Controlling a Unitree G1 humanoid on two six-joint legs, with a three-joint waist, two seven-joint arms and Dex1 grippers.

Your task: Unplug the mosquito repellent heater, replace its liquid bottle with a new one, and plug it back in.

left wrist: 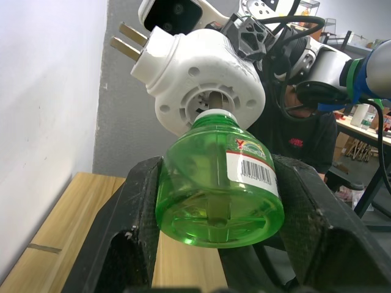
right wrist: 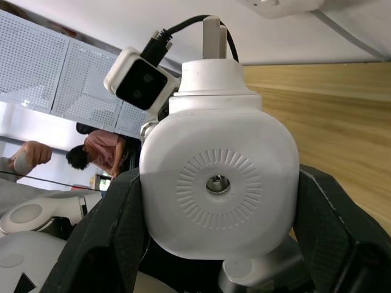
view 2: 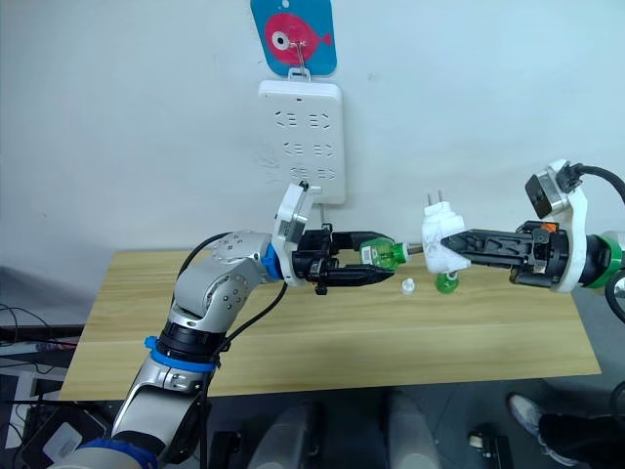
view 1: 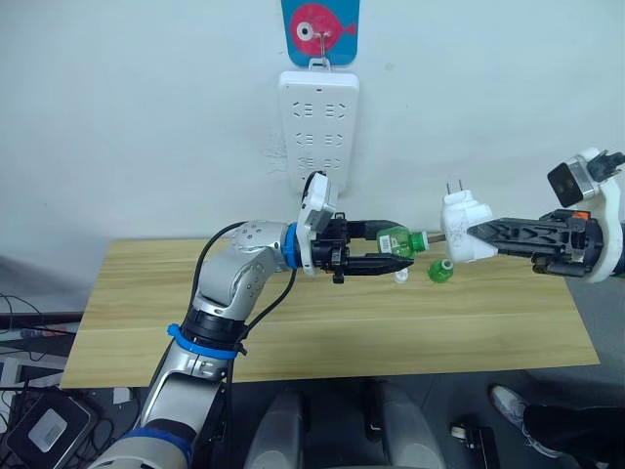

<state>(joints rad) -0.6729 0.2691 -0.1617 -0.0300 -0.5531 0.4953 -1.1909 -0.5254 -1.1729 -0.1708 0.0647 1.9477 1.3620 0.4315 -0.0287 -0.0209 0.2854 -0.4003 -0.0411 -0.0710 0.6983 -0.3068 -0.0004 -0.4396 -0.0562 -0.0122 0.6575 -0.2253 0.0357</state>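
My left gripper [view 1: 398, 244] is shut on a green liquid bottle [view 1: 395, 239], held sideways above the wooden table [view 1: 293, 332]. My right gripper [view 1: 472, 242] is shut on the white mosquito repellent heater [view 1: 462, 230], unplugged, its prongs pointing up. The two meet in mid-air. In the left wrist view the bottle [left wrist: 220, 183] has its white neck right at the heater's [left wrist: 201, 79] round bottom opening. In the right wrist view the heater's body sits between my black fingers [right wrist: 110, 232]. A second green bottle [view 1: 440, 270] lies on the table beneath the heater.
A long white power strip [view 1: 319, 122] hangs on the wall behind, under a fish-shaped hook [view 1: 320, 29]. A small white cap [view 1: 401, 277] rests on the table by the second bottle. A person's shoe [view 1: 508, 405] shows on the floor at the right front.
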